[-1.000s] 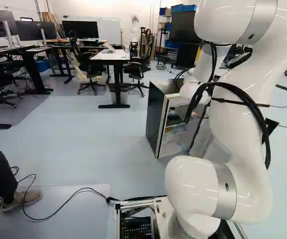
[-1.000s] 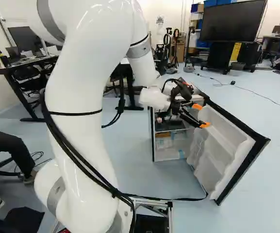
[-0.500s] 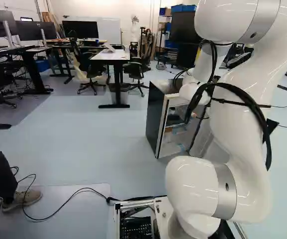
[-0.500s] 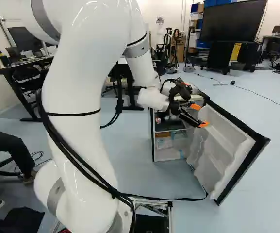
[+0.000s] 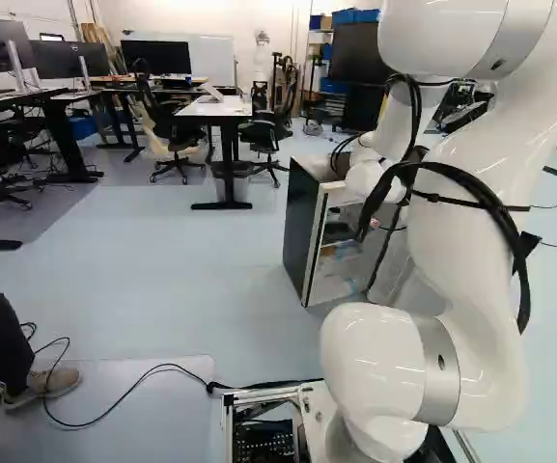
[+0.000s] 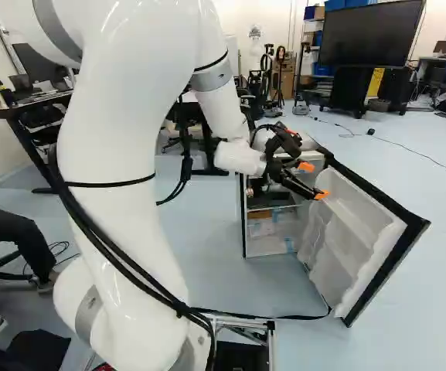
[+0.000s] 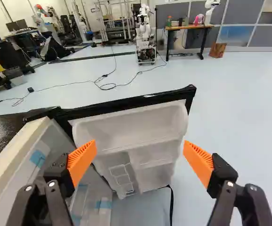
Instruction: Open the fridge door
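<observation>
Pincer (image 6: 314, 181) fingers are spread wide, with a big gap between them, and they pinch nothing. Each finger has an orange pad (image 7: 199, 162), so that makes two fingers and two pads. The fridge door (image 6: 362, 224) is ahead of the pincer. Looking along the pincer, its white inside shows in the gap between the two fingers. I can't tell if a finger touches it.

There is one door, and it is wide open. It has a black edge, and its white inside has bumpy shelves. One small wire rack (image 7: 121, 175) sits low on that inside. The fridge (image 5: 300, 227) is one too, and it stands on the floor (image 5: 191, 289). It is beside the pincer, on the side of just one finger, and its dark top shows there. Bits of blue tape (image 7: 37, 157) are stuck inside the fridge, more than one.

One white arm (image 6: 114, 170) holds the pincer. The arm has black cables (image 6: 110, 241) running down it. Past the door, a long black wire (image 7: 110, 85) curls on the floor. Farther off, well apart from the fridge, one big black screen (image 6: 371, 32) stands at the right of the right base view. Another robot (image 7: 145, 35) stands beyond the wire.
</observation>
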Motion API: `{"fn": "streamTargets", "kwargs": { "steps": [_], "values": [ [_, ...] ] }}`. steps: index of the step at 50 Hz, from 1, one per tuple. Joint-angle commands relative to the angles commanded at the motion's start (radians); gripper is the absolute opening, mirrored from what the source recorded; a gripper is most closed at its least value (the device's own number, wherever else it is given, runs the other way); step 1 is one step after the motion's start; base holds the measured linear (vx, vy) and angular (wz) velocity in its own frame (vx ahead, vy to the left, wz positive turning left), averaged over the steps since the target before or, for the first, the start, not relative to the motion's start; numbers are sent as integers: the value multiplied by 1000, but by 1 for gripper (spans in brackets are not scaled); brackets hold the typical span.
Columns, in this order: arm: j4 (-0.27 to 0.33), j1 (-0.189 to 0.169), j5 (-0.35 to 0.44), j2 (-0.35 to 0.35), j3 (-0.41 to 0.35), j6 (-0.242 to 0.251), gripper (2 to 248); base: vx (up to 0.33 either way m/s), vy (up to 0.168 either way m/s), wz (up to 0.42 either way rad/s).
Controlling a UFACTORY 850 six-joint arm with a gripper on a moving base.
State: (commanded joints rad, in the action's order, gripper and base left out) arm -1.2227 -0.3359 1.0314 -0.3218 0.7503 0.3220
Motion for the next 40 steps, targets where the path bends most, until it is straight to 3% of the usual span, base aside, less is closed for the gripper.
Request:
{"fn": "streamTargets", "kwargs": {
  "steps": [20, 40],
  "values": [
    [114, 31, -15, 56, -62, -30, 247, 0, 0, 0],
    [272, 75, -35, 134, -147, -72, 247, 0, 0, 0]
  ]
}}
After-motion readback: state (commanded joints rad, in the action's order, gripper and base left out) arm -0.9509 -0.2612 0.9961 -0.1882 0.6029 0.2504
